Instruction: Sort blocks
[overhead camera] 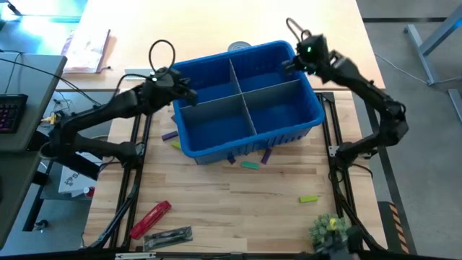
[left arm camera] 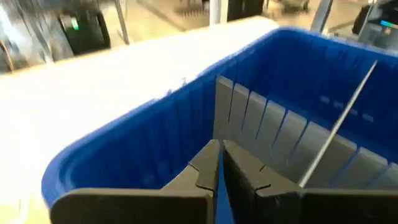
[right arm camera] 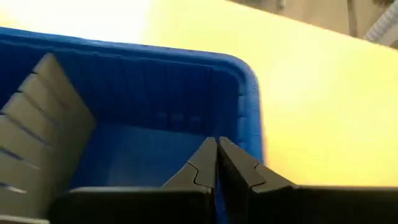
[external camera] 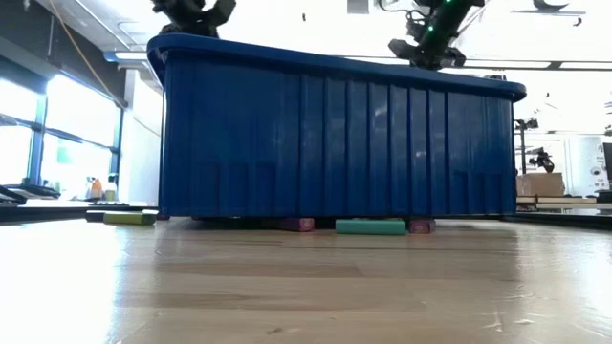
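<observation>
Both arms are bent in over the blue bin, one from each side. The left arm reaches across from the table's left edge, and the left gripper hangs over the bin's left rim; in its wrist view the fingers are pressed tip to tip with nothing between them. The right arm folds up from the table's right side and angles back down, so the right gripper sits above the far right corner of the bin, its fingers also pinched together and empty. Grey dividers split the bin into four compartments, and what shows of their floors looks bare. The blocks lie outside on the wooden table: a purple block and a lime block just by the bin's left front corner, a teal block and another purple block tight against its front wall, and a lone lime block well out toward the right. From table height the bin's wall blocks everything behind it, and more pieces may be tucked under its front edge, too dark to tell.
</observation>
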